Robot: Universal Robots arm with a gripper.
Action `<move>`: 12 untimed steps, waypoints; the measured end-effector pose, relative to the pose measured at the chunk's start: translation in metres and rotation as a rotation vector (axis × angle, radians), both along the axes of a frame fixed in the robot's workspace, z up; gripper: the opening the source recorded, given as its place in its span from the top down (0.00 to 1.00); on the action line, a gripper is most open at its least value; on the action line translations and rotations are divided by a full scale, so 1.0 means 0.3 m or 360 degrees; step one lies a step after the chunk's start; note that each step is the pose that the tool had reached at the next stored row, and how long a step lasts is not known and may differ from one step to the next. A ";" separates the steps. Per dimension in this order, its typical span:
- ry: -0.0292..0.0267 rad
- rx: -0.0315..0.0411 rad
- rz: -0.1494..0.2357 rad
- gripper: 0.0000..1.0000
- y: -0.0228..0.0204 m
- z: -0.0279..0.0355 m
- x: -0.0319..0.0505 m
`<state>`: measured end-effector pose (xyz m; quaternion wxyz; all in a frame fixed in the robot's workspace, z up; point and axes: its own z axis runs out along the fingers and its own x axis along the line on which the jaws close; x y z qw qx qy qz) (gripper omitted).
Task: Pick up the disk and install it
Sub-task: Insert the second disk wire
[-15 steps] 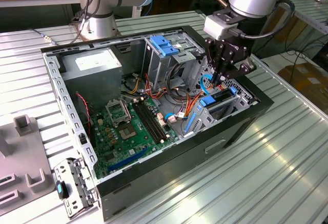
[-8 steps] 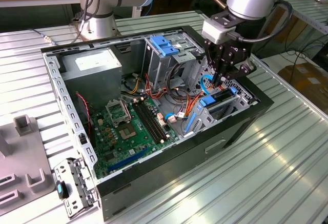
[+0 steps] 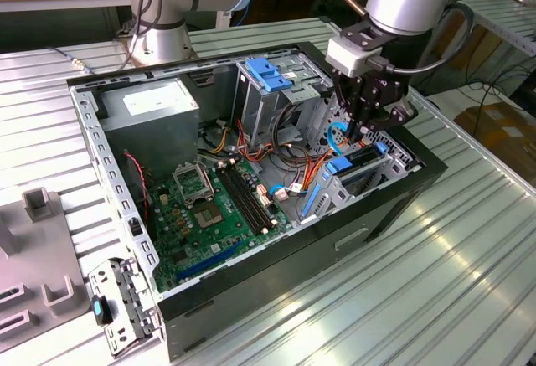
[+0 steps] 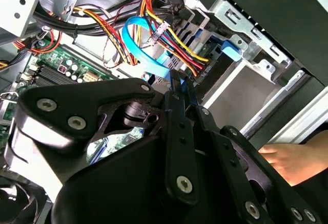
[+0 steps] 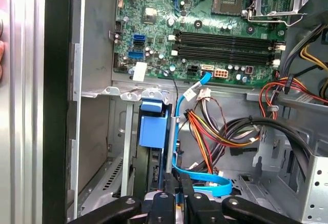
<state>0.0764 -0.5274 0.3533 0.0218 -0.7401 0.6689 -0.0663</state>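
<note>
Basically disk point(image 3: 362, 162) sits edge-up in the drive bay point(image 3: 394, 158) at the case's point(image 3: 251, 299) front corner, blue rail tab point(image 5: 153, 126) facing the motherboard point(image 3: 209, 207). Tool point(image 3: 358, 130) directly above it, fingers point(image 4: 177, 88) drawn nearly together, not gripping the disk. Judgement: push straight along bay rails, avoid the blue SATA cable point(image 4: 143, 49) beside the fingers.

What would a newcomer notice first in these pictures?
The open computer case on the ribbed metal table, its green motherboard exposed. The arm's black pincer reaches down into the drive bay at the exterior view's right, over the disk with blue rails standing in its slot.
</note>
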 end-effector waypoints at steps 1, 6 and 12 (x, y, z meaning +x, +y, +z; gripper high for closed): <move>-0.00048 0.0000 0.0002 0.84 0.000 0.000 -0.002; -0.00161 0.0001 0.0012 0.84 -0.016 -0.004 -0.020; -0.00162 0.0012 0.0012 0.84 -0.041 -0.007 -0.020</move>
